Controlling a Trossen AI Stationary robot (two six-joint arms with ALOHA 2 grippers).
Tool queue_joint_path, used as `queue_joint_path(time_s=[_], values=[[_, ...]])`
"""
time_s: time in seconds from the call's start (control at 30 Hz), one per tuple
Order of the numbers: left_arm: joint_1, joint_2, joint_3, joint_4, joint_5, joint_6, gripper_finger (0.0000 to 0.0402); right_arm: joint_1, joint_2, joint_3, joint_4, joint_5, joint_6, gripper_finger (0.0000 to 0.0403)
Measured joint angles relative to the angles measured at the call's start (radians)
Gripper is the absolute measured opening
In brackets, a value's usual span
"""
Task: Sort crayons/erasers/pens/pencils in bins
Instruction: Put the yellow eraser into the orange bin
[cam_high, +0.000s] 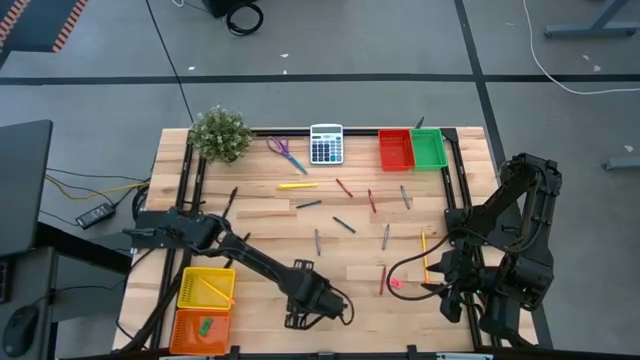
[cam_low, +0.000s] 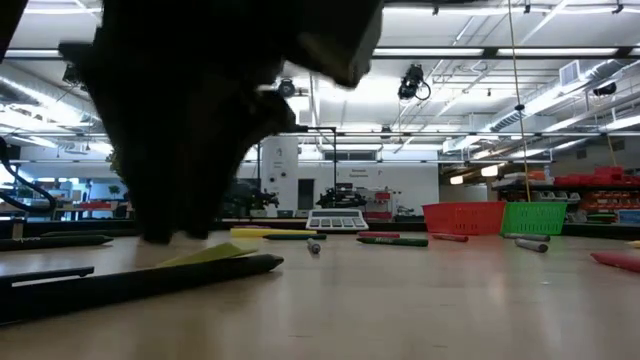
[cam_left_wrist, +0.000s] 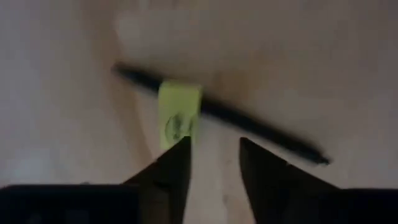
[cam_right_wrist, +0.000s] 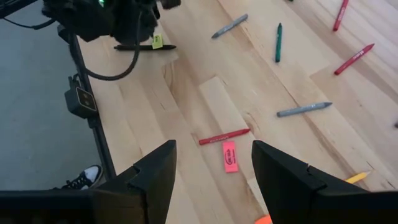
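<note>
A yellow eraser (cam_left_wrist: 179, 113) lies tilted across a black pen (cam_left_wrist: 261, 127) near the table's front edge, its raised end resting on the pen (cam_low: 150, 280). My left gripper (cam_left_wrist: 214, 149) points down over them, open, and the eraser sits off its gap, by one fingertip. My right gripper (cam_right_wrist: 214, 149) hangs open and holds nothing above the front right, over a pink eraser (cam_right_wrist: 230, 155) and a red crayon (cam_right_wrist: 224, 137). The yellow bin (cam_high: 205, 285) and orange bin (cam_high: 200, 328) stand front left. The red bin (cam_high: 395, 148) and green bin (cam_high: 428, 148) stand at the back. My left gripper has one fingertip (cam_left_wrist: 177, 155) at the yellow eraser's near end (cam_left_wrist: 175, 134), coming from above. I cannot tell whether it touches. The eraser lies on the pen and the table, not lifted.
Crayons, pens and a pencil (cam_high: 424, 255) lie scattered over the table's middle and right. At the back stand a grey calculator (cam_high: 326, 143), purple scissors (cam_high: 285, 152) and a potted plant (cam_high: 220, 133). A black frame rail (cam_high: 190, 190) runs along each side.
</note>
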Motion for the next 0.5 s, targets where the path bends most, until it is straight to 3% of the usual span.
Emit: queue_joint_path(time_s=[0.13, 0.27, 0.5], values=[[0.009, -0.029, -0.001, 0.055, -0.007, 0.027, 0.0229, 0.0, 0.0, 0.0, 0.006, -0.014, 0.009, 0.0216], [0.012, -0.03, -0.003, 0.043, -0.021, 0.076, 0.0274, 0.0, 0.0, 0.0, 0.007, -0.015, 0.01, 0.0216], [0.026, -0.033, -0.09, 0.051, -0.011, 0.104, 0.0272, 0.0, 0.0, 0.0, 0.007, -0.016, 0.028, 0.0216]])
